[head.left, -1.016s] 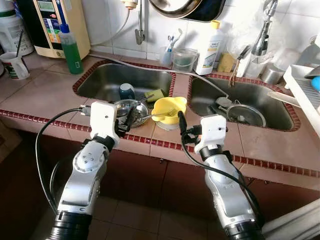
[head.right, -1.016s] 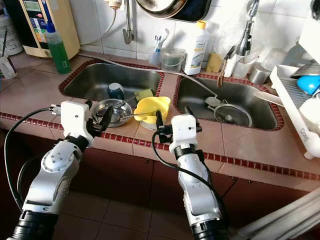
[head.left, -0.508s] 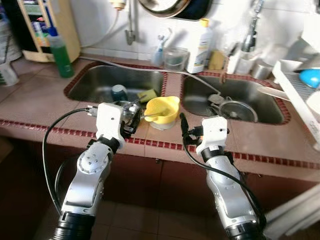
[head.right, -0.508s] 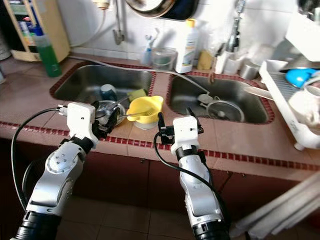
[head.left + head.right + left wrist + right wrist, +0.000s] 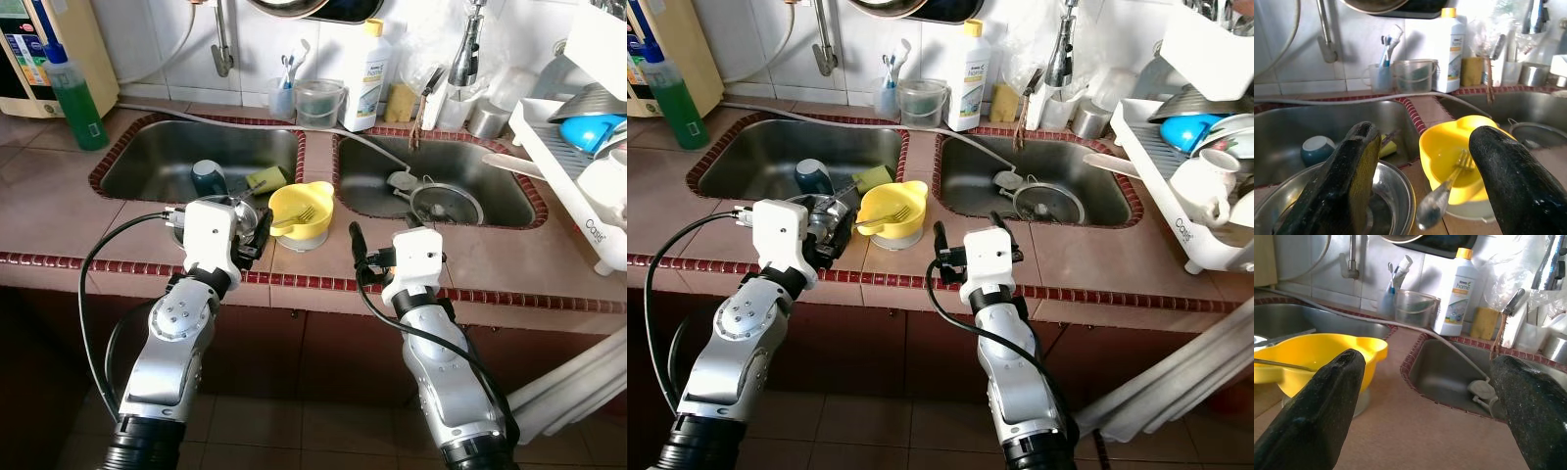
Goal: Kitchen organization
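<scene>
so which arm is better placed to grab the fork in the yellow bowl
Left. The left gripper is open with the fork handle between its fingers, beside the yellow bowl. The right gripper sits farther along the counter.

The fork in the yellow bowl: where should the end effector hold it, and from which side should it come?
Probably by the handle. The fork lies tilted in the yellow bowl, tines down inside, handle sticking out over the rim toward the steel bowl. The left end effector, open, already faces that free end, so come from the robot's left side and close across the handle.
</scene>
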